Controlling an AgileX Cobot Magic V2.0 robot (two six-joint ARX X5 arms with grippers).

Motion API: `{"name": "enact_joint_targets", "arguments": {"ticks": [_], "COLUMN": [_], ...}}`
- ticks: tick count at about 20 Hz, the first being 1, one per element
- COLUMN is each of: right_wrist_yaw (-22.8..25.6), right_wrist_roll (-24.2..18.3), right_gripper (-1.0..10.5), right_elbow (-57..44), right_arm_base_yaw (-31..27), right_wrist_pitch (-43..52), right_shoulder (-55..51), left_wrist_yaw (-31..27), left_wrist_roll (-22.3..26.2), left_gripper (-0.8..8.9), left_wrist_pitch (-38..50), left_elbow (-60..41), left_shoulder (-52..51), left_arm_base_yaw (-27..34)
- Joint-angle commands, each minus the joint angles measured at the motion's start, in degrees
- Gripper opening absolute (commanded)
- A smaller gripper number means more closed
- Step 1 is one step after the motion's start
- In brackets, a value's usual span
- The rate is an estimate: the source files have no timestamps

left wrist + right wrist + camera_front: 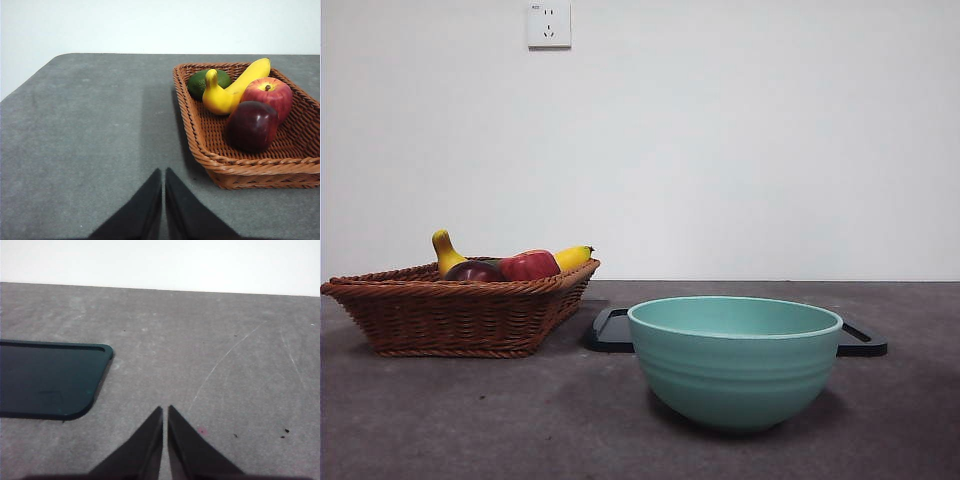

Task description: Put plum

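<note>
The plum (251,125) is a glossy dark maroon fruit lying in a brown wicker basket (235,162), at the basket's near end. In the front view only its top (473,271) shows above the basket rim (450,300) at the left. My left gripper (163,175) is shut and empty over the grey table, apart from the basket. My right gripper (165,412) is shut and empty over bare table beside a black tray (47,380). Neither gripper shows in the front view.
The basket also holds a red apple (267,95), a yellow banana (235,90) and a green fruit (200,82). A large teal bowl (735,360) stands at the front right, with the black tray (610,332) behind it. A white wall stands behind the table.
</note>
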Motion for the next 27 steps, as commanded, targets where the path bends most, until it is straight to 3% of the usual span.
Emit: {"name": "enact_joint_targets", "arguments": {"ticks": [1,16,22,27], "right_wrist_yaw": [-0.02,-1.51,-1.53,-1.97], "right_wrist_roll": [1.01,14.05,15.45,15.69], "right_gripper": [0.1,0.1,0.0,0.0], "right_elbow": [-0.20,1.09,6.27,12.57], "right_arm_base_yaw": [-0.11,-0.11,-0.11,-0.11], "right_wrist_pitch": [0.63,0.66,-0.04,-4.04], "right_shoulder": [-0.15,-0.15,-0.09,1.62], "left_wrist_yaw": [-0.11,-0.09,-0.09,-0.07], "left_wrist_roll": [-0.22,-15.89,-19.89,-20.35], "left_gripper": [0.09,0.09,0.10,0.10], "left_wrist_pitch": [-0.50,-0.72,-4.15,-8.90], "left_elbow": [-1.16,1.09,6.47,12.37], "left_shoulder": [-0.13,-0.13,0.39,2.27], "left_arm_base_yaw": [0.17,0.17,0.15,0.17]}}
